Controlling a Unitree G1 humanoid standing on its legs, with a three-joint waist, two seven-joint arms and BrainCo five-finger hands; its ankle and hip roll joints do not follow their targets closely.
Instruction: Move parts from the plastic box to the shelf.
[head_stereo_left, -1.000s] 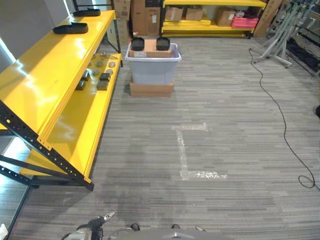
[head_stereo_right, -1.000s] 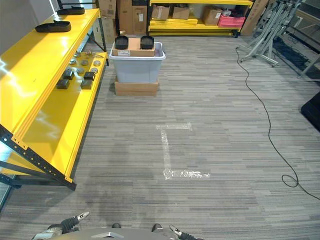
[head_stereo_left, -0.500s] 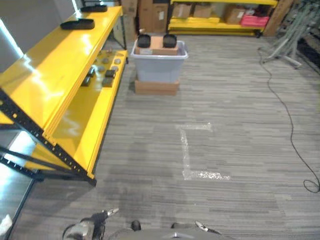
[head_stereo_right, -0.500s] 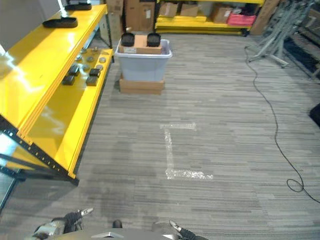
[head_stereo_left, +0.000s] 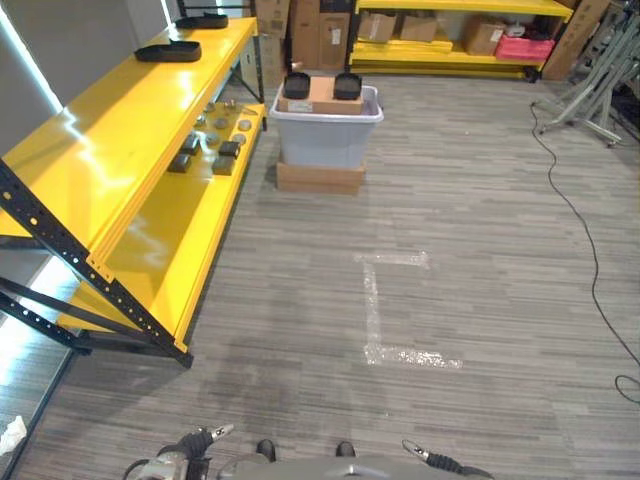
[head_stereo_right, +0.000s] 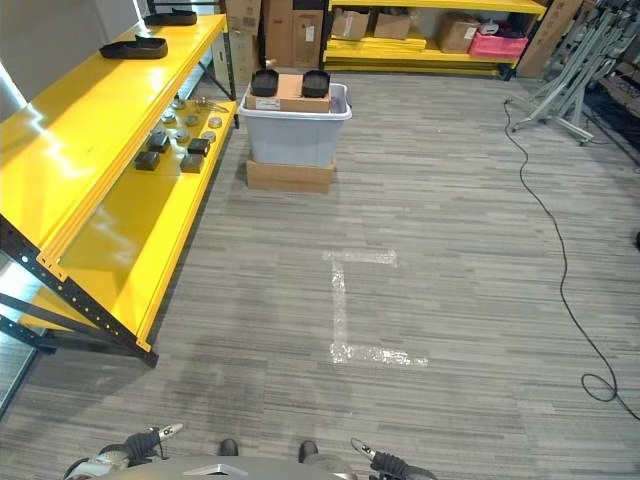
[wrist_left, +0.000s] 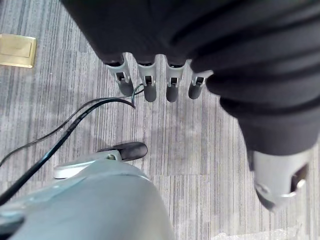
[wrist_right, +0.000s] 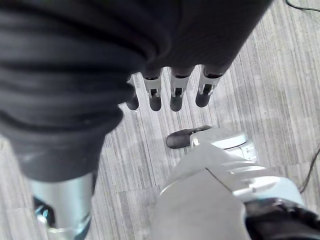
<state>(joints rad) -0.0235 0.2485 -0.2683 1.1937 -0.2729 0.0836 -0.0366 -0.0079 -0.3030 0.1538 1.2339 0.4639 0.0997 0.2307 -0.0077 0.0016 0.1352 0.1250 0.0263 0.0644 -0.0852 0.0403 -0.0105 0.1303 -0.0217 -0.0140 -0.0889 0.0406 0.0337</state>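
Grey plastic box on cardboard base just beside the yellow shelf, small dark parts on shelf's lower level, left hand and right hand empty, fingers straight, over floor well apart from the box

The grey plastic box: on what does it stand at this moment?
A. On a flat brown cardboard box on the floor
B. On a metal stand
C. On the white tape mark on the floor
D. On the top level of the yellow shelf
A: the grey plastic box stands on a flat brown cardboard box on the floor, beside the yellow shelf.
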